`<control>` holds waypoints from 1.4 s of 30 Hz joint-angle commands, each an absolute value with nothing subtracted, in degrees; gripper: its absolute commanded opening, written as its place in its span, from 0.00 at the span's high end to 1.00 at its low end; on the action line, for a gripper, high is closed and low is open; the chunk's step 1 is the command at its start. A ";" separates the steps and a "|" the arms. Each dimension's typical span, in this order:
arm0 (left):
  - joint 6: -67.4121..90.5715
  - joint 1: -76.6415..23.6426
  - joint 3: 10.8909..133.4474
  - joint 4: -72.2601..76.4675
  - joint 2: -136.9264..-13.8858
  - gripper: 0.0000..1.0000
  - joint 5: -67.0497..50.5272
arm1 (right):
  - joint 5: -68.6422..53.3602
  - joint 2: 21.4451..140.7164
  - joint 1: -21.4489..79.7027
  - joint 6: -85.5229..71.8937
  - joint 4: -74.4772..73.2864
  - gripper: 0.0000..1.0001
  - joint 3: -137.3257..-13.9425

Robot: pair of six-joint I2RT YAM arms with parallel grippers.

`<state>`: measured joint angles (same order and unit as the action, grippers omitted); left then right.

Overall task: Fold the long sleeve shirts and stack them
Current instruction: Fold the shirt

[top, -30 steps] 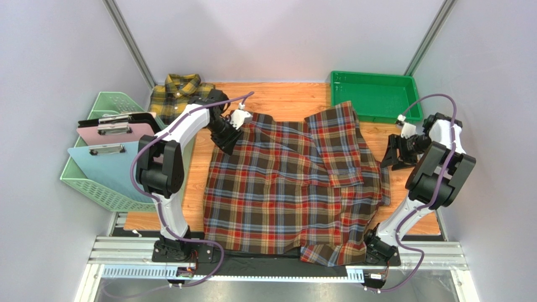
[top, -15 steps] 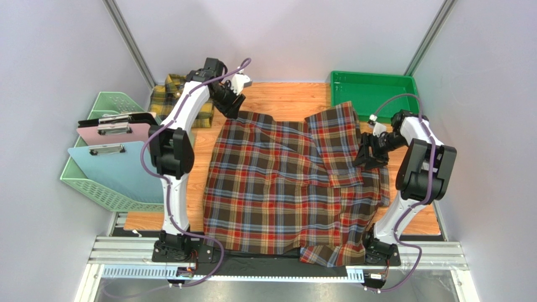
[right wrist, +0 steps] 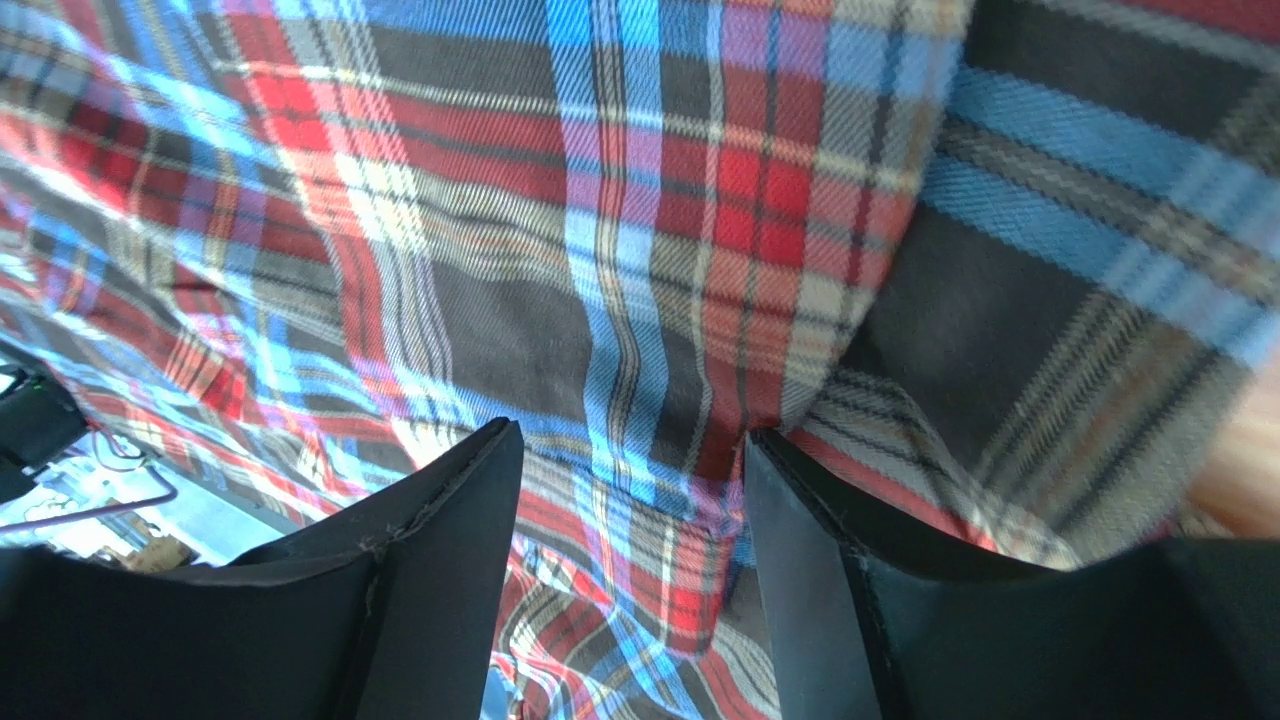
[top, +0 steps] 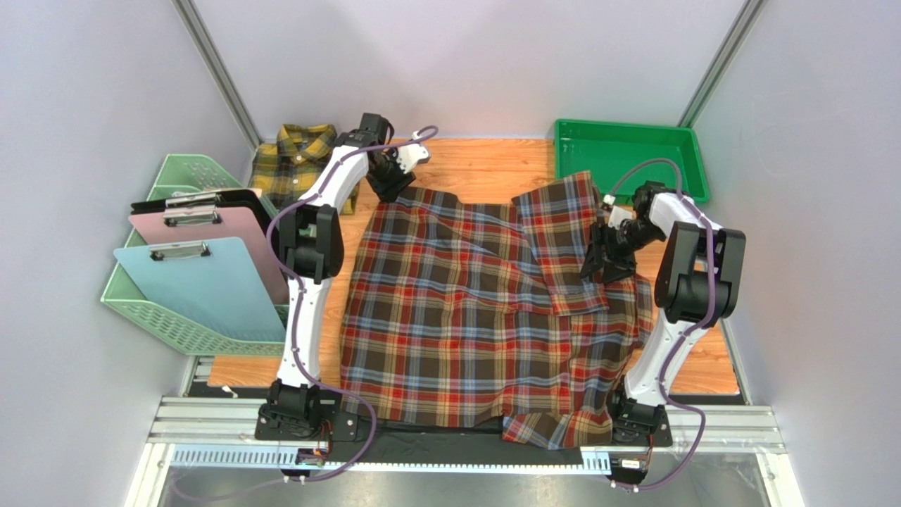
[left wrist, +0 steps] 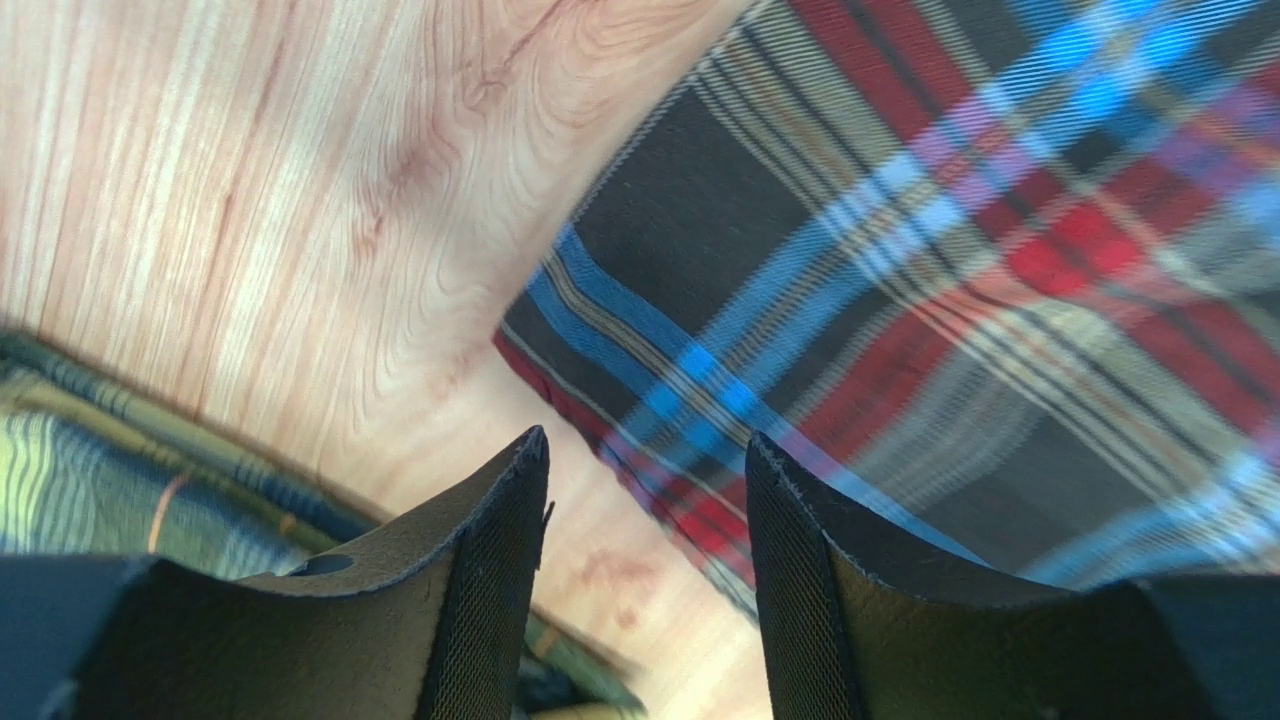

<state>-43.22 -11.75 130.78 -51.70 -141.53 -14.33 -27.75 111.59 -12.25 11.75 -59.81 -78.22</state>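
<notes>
Red shirt [top: 476, 306]: lies open across the middle of the tabletop [top: 476, 164], near hem hanging over the near edge, one sleeve [top: 566, 238] lying folded over the right half.
Yellow shirt [top: 291, 158]: neatly folded in the far left corner, next to the basket [top: 159, 306], apart from the red one.
Feel: soft flannel, light and limp. I'd expect it to sag and drag wherever it isn't held, and to slide easily on the smooth wood (no stiffness to help a fold keep its line).
Where to hold: at an edge or corner, pinching the cloth thin. The far left corner and the sleeve's right edge look the handiest, one for each arm, so the cloth lifts evenly.
Left arm [top: 328, 201]: stretched far forward, wrist tipped down at the red shirt's far left corner.
Left jaws: apart, nothing between them. The wrist view shows bare wood and the shirt's edge below the gap.
Right arm [top: 687, 243]: bent sharply at the elbow, wrist pointing left and down at the sleeve's right edge.
Right jaws: apart, plaid filling the view beneath. Whether the tips touch the cloth I cannot tell.
Stage: I'd judge the red shirt's folding barely begun, with nothing stacked yet.
</notes>
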 commanded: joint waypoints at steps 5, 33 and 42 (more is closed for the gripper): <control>-48.87 -11.69 135.26 -45.71 -144.75 0.45 -13.71 | -24.17 113.03 -11.51 8.96 -58.89 0.43 -80.95; -59.58 -12.13 138.51 -50.80 -150.56 0.60 -17.84 | -28.12 112.06 -12.57 10.20 -59.50 0.38 -80.42; -61.10 -12.39 136.41 -54.50 -149.59 1.00 -17.32 | -30.14 114.43 -12.57 9.58 -59.33 0.39 -80.33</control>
